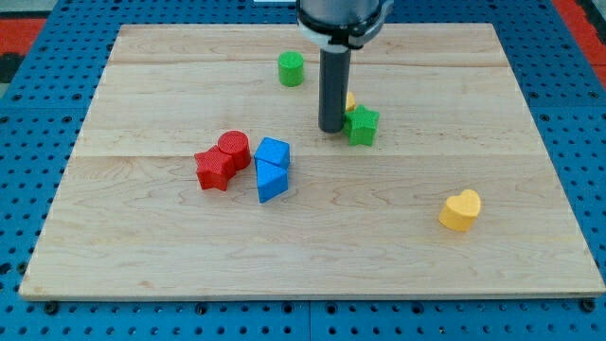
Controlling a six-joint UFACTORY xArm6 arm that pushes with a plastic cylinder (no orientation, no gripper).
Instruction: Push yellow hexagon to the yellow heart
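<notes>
Most of the small yellow hexagon block (350, 100) hides behind my dark rod, so I cannot tell which way it points. It sits on the pale wooden board (142, 246), touching the green star block (363, 125). My tip (329, 129) has no pincer to open or close; it rests just left of the green star. The yellow heart block (461, 209) lies well apart, toward the view's bottom right of the star. No writing shows.
</notes>
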